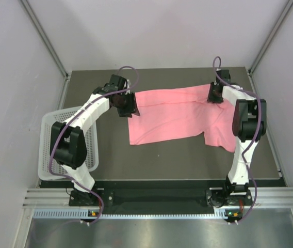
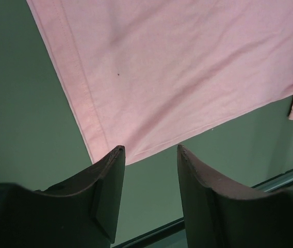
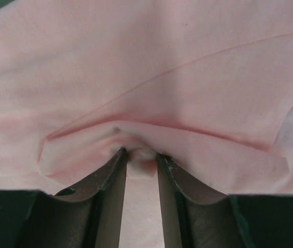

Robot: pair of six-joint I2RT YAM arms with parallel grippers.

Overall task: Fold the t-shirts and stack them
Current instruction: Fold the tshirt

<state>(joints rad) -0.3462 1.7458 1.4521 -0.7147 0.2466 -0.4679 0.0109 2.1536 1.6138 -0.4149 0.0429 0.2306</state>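
One salmon-pink t-shirt [image 1: 177,116] lies spread across the dark table, one sleeve hanging toward the near right. My left gripper [image 1: 128,107] hovers at the shirt's far left edge. Its jaws are open and empty, with the shirt's hemmed corner [image 2: 105,139] just beyond the fingertips [image 2: 116,155] and bare table between them. My right gripper [image 1: 214,96] is over the shirt's right part. In the right wrist view the fingers [image 3: 116,160] are closing around a raised fold of pink fabric [image 3: 141,152], and the shirt [image 3: 162,62] fills the frame.
A white perforated plastic basket [image 1: 51,139] stands at the table's left edge, beside the left arm. A metal rail [image 1: 162,199] runs along the near edge. Grey walls enclose the table on three sides.
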